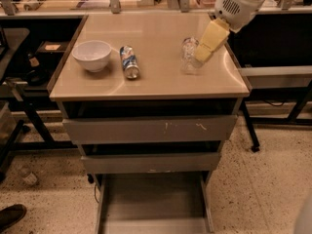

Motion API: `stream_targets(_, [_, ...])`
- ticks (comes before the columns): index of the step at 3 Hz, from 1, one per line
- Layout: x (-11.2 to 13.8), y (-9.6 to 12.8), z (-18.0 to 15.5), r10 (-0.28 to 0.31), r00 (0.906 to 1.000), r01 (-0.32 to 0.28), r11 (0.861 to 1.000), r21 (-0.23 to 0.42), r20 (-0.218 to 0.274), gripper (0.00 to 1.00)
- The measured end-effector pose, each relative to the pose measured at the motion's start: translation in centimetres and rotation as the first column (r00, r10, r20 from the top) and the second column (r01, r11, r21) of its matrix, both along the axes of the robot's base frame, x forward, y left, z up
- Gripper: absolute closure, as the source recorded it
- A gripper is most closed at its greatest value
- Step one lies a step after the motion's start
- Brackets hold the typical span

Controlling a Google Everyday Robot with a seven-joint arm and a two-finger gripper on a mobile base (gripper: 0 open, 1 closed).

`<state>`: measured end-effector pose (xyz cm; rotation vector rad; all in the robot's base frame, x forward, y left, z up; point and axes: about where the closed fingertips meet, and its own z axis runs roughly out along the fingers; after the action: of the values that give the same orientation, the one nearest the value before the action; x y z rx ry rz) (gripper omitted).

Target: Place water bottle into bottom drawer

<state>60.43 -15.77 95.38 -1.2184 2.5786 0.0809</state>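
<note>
The clear water bottle (189,55) lies on the beige cabinet top (151,77), right of centre. The gripper (210,42), with pale yellow fingers on a white arm, reaches in from the upper right and hangs just to the right of the bottle, overlapping its right edge. The bottom drawer (152,201) is pulled open below the cabinet, a shallow grey tray with low side walls and nothing in it.
A white bowl (92,55) and a blue-and-silver soda can (129,62) sit on the left half of the top. The scratched top drawer front (151,128) and the middle drawer front (151,162) are shut. Dark tables stand left and right; a shoe (12,216) is at bottom left.
</note>
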Motion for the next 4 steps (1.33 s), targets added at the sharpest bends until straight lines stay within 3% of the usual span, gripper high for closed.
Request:
stream_targets(1, [2.5,0.6,-0.7,-0.051,0.9986,0.052,0.998,0.026,-0.015,0.0])
stream_targets(2, [3.7,1.4,-1.3,-0.061,0.9981,0.061,0.994,0.086,-0.004,0.0])
stream_targets(3, [3.8,1.5,-1.3,-0.06,0.9982,0.06,0.994,0.089,-0.002,0.0])
stream_targets(4, [5.3,2.4,-2.5,-0.079,0.9964,0.082,0.989,0.126,-0.032,0.0])
